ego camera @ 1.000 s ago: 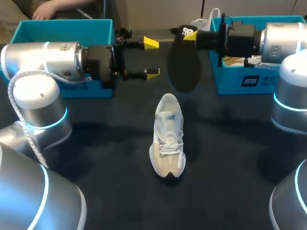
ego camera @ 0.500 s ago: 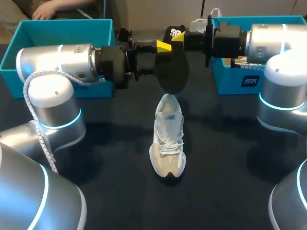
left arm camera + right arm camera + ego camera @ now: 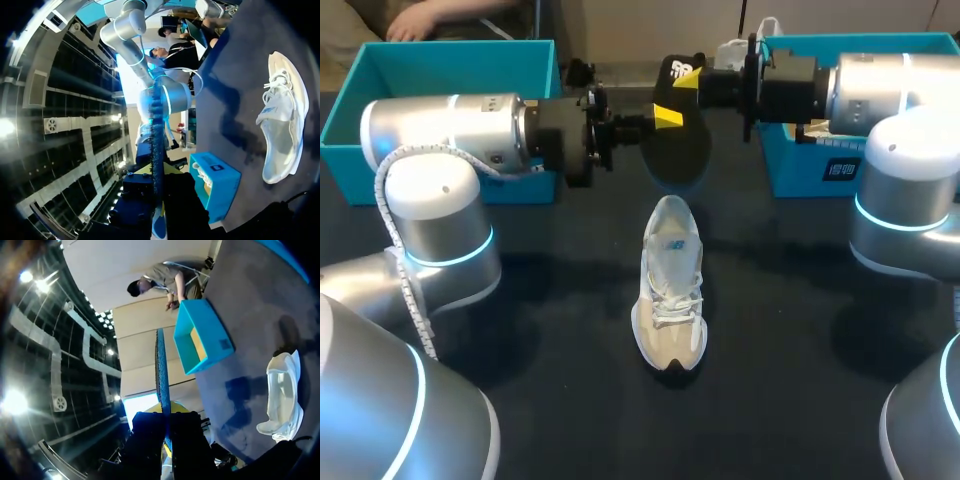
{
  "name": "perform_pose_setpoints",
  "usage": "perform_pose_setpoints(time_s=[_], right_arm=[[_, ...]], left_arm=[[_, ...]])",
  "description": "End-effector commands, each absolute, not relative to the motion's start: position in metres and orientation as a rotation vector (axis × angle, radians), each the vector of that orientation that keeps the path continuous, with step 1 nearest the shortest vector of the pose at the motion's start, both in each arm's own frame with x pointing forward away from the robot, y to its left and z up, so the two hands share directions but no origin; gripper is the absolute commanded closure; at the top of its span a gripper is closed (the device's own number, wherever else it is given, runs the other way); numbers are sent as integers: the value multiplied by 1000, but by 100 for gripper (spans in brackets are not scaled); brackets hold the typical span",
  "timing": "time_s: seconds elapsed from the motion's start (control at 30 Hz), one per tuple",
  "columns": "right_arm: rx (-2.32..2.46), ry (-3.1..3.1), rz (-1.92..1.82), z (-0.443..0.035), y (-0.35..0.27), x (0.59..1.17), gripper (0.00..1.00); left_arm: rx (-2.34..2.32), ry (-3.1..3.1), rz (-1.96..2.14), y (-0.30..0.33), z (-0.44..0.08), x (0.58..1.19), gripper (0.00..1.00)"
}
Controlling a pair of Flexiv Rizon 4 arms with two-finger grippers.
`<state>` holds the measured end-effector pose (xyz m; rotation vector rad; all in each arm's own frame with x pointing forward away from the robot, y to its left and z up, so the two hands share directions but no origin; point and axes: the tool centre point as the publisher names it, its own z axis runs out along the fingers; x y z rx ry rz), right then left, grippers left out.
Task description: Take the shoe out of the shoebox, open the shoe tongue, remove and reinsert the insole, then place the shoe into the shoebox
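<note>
Insole [image 3: 680, 150] looks thin, floppy, light; pinch near its rim. Right fingers [image 3: 688, 75] clamp it, left fingers [image 3: 668, 115] seemingly too.

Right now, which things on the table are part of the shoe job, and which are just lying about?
Job: shoe, insole, left gripper, right gripper, left teal box, right teal box.
Lying about: white bag behind the right teal box.
</note>
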<state>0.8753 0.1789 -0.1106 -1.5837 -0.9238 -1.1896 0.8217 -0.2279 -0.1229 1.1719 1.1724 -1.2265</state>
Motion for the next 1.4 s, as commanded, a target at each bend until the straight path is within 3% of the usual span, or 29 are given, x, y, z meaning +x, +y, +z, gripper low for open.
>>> perform_pose_setpoints(time_s=[0.03,0.6,1.4], right_arm=[[-1583,-914,-1204,-113,179,871,0],[-1380,-1326,-1239,-124,137,846,0],[-1309,-1396,-1246,-128,102,829,0]], left_arm=[[1167,1172,-1237,-226,-123,820,100],[1162,1201,-1263,-175,-114,806,100],[1195,1199,-1206,-159,-110,797,100]])
